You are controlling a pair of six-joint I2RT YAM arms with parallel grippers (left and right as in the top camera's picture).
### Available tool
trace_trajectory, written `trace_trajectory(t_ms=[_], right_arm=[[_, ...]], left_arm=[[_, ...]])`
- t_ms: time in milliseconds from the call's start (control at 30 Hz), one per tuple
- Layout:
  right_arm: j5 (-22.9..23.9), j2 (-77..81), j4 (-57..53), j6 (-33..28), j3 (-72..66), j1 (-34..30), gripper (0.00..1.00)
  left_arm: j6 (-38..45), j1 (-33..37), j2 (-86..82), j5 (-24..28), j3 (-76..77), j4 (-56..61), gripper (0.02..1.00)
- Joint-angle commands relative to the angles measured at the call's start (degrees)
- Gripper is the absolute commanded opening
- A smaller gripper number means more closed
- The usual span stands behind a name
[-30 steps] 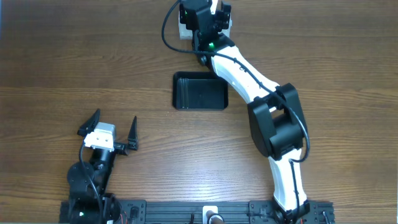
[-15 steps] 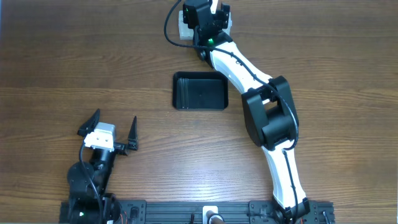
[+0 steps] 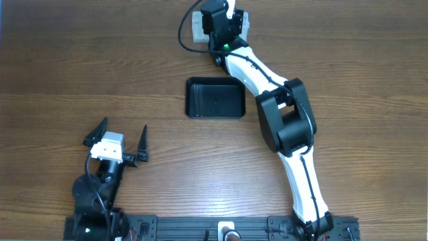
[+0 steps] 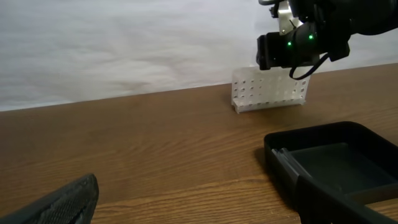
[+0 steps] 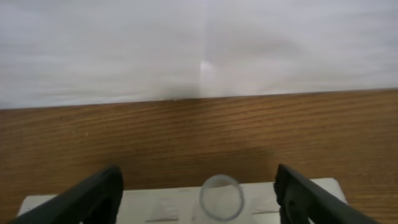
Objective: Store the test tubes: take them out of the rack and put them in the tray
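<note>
While the left claw [image 3: 124, 125] rests spread wide, the top view has the right arm [image 3: 254, 67] over the rack [image 3: 198, 30], beyond the tray [image 3: 188, 98]. Left wrist: tray holds clear tubes, I think. Right wrist: right claw [image 5: 199, 196] spread around one tube [image 5: 221, 198], about to grab. Next, drop and pinch.

The rack [image 3: 196, 28] stands behind the tray [image 3: 188, 100], apart.

Smooth black plastic tray [image 3: 215, 100], white plastic rack [image 4: 268, 91], wood-grain table [image 3: 348, 67].
</note>
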Motion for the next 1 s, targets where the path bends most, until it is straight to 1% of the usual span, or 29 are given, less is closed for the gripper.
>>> trace_trajectory(t_ms=[33, 167, 267, 567, 733, 867, 1000], right_arm=[[0.4, 0.3, 0.1, -0.3, 1.3, -0.4, 0.617], [1.1, 0.3, -0.2, -0.3, 1.3, -0.4, 0.527], [1.2, 0.3, -0.3, -0.3, 1.3, -0.4, 0.487], [2.1, 0.3, -0.5, -0.3, 1.3, -0.5, 0.308], [2.1, 0.3, -0.7, -0.3, 1.3, -0.6, 0.246], [2.1, 0.3, -0.7, -0.3, 1.3, -0.6, 0.163], [2.1, 0.3, -0.7, -0.3, 1.3, -0.6, 0.148]], left_arm=[[0.8, -0.2, -0.5, 0.7, -0.3, 0.0, 1.000], [0.8, -0.2, -0.5, 0.7, -0.3, 0.0, 1.000], [0.8, -0.2, -0.5, 0.7, -0.3, 0.0, 1.000], [0.8, -0.2, -0.5, 0.7, -0.3, 0.0, 1.000], [0.8, -0.2, -0.5, 0.7, -0.3, 0.0, 1.000], [0.8, -0.2, -0.5, 0.7, -0.3, 0.0, 0.998], [0.8, -0.2, -0.5, 0.7, -0.3, 0.0, 1.000]])
